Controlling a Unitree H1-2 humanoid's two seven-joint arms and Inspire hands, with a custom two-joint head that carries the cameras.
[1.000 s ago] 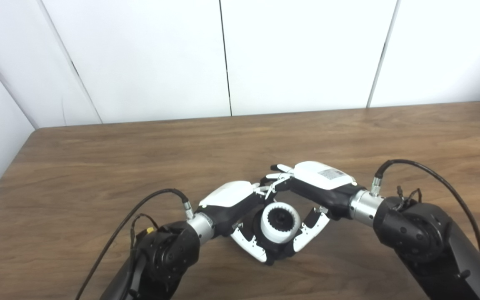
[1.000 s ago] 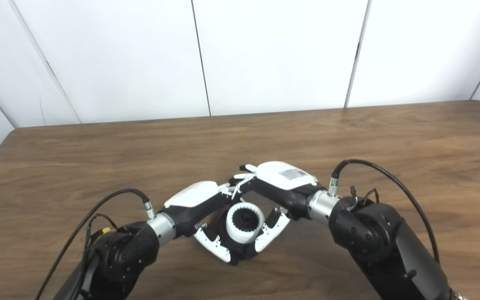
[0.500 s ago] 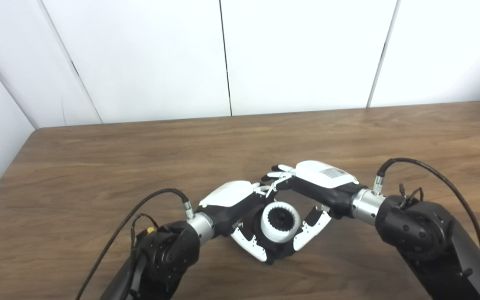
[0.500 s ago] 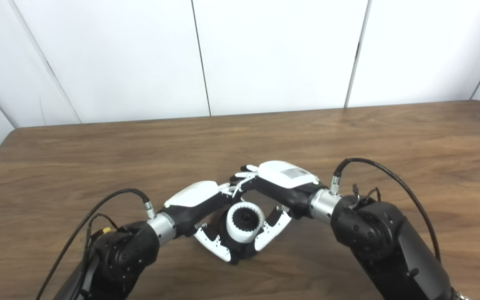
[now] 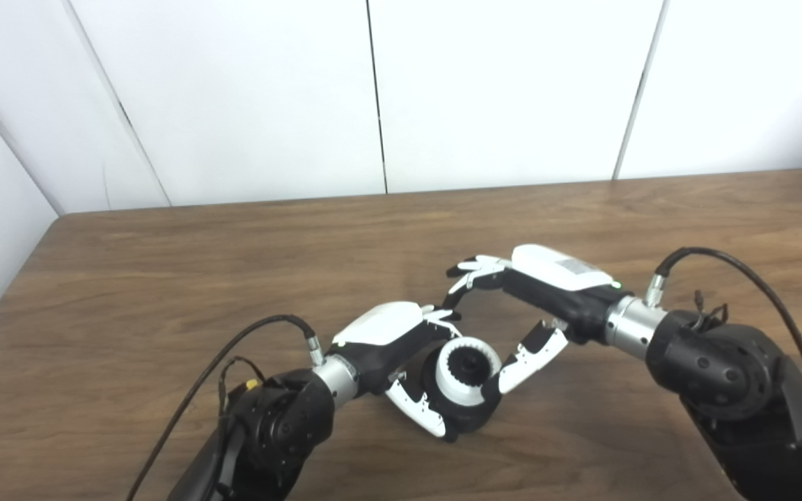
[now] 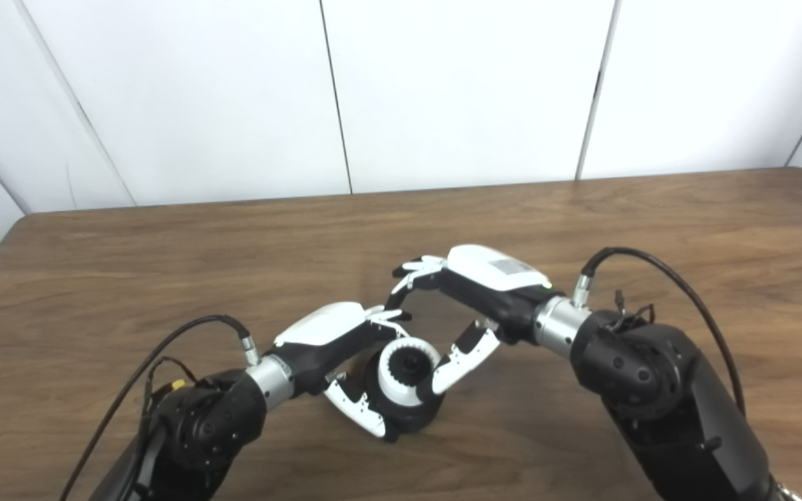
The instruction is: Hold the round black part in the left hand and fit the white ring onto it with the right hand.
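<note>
The round black part (image 5: 476, 416) sits in my left hand (image 5: 386, 335), whose fingers curl around it just above the table. The toothed white ring (image 5: 469, 369) sits on top of the black part, its opening facing up toward me. My right hand (image 5: 551, 280) hovers up and to the right of the ring with its fingers spread apart and nothing in it. Its thumb (image 5: 528, 355) reaches down beside the ring's right edge; I cannot tell whether it touches.
The wooden table (image 5: 164, 278) stretches back to white wall panels (image 5: 498, 90). Its left edge (image 5: 4, 299) lies well to the left of my left arm. Black cables loop from both forearms.
My right hand has lifted up and to the right. The left hand, black part and ring have stayed in place.
</note>
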